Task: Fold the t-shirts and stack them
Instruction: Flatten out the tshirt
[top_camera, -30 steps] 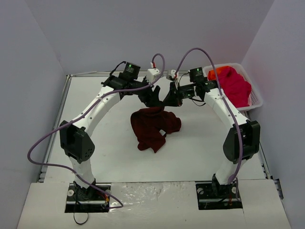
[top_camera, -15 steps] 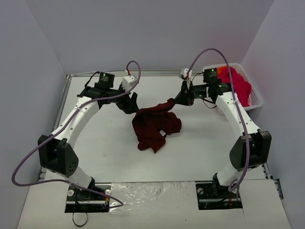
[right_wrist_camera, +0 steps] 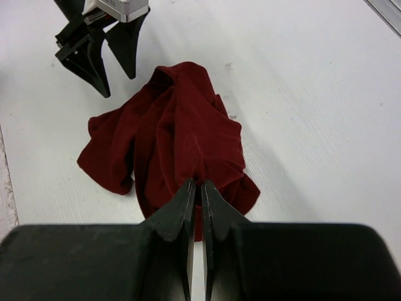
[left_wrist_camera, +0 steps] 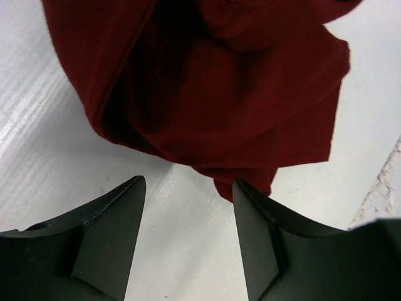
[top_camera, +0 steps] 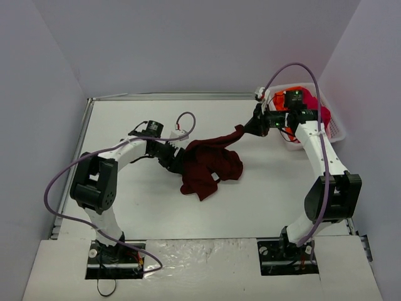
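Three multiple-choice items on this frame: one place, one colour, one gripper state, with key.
1. Where is the white basket? A far right corner of the table B near left corner C centre
2. Colour of the t-shirt in the right gripper? A pink B maroon C orange
3. The left gripper is: A shut on cloth B open C out of view
Key: 1A, the top view shows it by the right wall; 2B, maroon cloth sits between its shut fingers; 3B, its fingers stand apart, holding nothing.
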You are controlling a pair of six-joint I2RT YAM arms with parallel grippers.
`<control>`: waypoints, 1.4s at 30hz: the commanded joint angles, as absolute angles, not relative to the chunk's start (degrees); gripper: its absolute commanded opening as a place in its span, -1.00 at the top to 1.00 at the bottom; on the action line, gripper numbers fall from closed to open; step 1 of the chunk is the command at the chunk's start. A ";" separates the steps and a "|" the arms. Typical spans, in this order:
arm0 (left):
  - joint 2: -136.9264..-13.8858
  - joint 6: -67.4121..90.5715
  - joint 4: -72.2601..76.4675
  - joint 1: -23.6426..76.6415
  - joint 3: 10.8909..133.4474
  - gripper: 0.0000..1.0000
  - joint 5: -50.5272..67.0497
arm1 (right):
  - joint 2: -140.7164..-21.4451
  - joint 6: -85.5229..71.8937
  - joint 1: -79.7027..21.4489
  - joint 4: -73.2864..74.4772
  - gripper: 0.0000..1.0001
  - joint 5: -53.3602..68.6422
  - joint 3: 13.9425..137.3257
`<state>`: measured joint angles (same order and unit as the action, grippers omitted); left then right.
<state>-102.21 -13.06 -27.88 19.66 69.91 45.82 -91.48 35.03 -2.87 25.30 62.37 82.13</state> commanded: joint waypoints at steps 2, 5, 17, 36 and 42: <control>-100.89 -12.48 -20.57 19.95 69.87 -0.15 43.24 | -88.86 36.56 -2.11 26.28 1.00 64.77 81.56; -102.21 -12.13 -19.87 20.04 69.96 -0.18 43.07 | -88.95 36.91 -1.67 26.37 1.00 65.04 81.47; -109.50 -11.07 -17.40 21.01 74.35 -0.23 41.04 | -88.59 38.41 -0.97 26.81 1.00 65.30 80.25; -97.30 -22.48 -39.16 19.08 95.31 0.95 20.41 | -90.44 34.02 3.25 27.33 1.00 58.89 90.41; -94.92 -25.75 -50.53 18.28 113.01 0.95 10.82 | -91.49 30.07 4.92 28.74 1.00 58.80 101.06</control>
